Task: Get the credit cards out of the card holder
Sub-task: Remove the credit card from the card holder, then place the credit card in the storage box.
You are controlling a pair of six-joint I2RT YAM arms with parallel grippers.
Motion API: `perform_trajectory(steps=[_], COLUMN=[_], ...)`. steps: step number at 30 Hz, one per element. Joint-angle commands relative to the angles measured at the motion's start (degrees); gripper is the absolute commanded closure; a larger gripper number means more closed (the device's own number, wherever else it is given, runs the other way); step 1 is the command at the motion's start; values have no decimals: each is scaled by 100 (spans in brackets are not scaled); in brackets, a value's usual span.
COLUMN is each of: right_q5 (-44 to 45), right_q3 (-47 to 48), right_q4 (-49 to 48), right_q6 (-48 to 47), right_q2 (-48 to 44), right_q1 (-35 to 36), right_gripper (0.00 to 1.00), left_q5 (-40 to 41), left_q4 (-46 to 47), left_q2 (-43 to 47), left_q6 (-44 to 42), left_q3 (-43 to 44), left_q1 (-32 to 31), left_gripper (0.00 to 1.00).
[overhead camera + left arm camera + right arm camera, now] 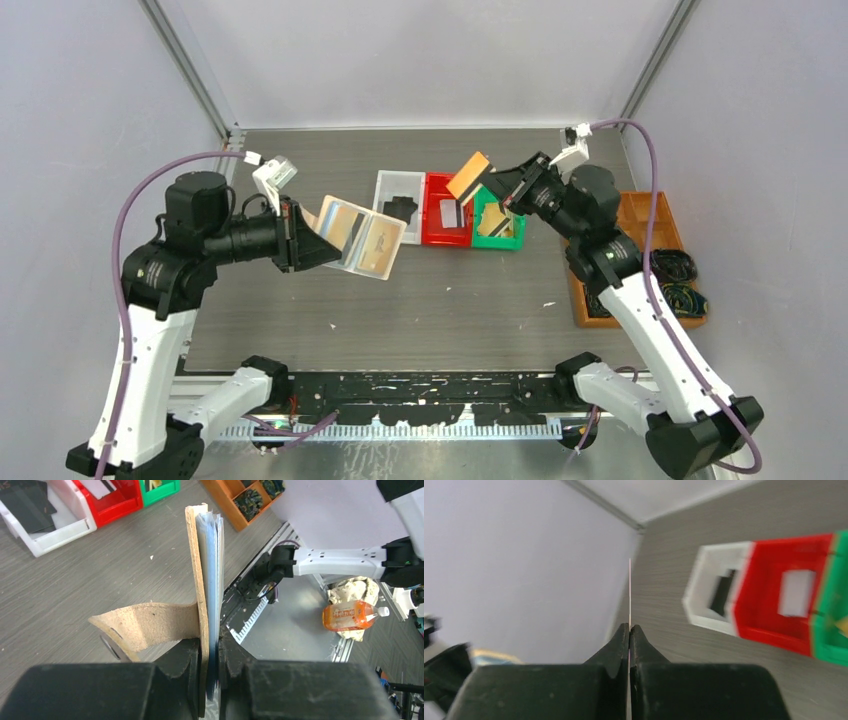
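Only an edge-on sliver of gold card [630,590] in right pincer [629,628].

The red bin [764,617] is blurred, and the credit card [630,590] shows only its edge.

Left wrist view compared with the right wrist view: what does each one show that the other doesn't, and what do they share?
Only the left wrist view: the card holder's snap tab sticking out sideways, plus the orange tray and a bottle. Only the right wrist view: the right end effector shut on a credit card, seen edge-on as a thin line. Both: the left end effector clamped on the card holder, the white bin, red bin, green bin and the grey table.
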State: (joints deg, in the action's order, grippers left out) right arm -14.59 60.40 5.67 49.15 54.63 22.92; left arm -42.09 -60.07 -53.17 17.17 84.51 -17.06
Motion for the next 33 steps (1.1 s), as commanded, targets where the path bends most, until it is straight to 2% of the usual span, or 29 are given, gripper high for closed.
perform_trajectory(steps=[1, 5, 14, 22, 28, 33], right_q5=[1032, 1859, 2502, 2080, 1753, 1883], right_q3=[170, 394, 1316, 2067, 2127, 2322], right_q4=[2094, 2334, 2323, 2194, 1866, 2135], right_q6=[-933, -1315, -2000, -2185, -2235, -2239], right_q2=[614, 1156, 2910, 4229, 4515, 4704], right_q1=[-346, -575, -806, -807, -815, -867], right_gripper=[100, 100, 99, 99, 99, 97], left_q5=[-179, -275, -393, -456, -637, -927], left_q4=[-259, -355, -543, -655, -673, -721], left_q2=[-242, -213, -65, -26, 5, 62], left_q6=[-536, -591, -762, -829, -845, -1012], left_q3=[321, 420, 364, 386, 434, 405], left_q1=[98, 132, 132, 135, 133, 133], left_gripper=[100, 100, 99, 97, 96, 97])
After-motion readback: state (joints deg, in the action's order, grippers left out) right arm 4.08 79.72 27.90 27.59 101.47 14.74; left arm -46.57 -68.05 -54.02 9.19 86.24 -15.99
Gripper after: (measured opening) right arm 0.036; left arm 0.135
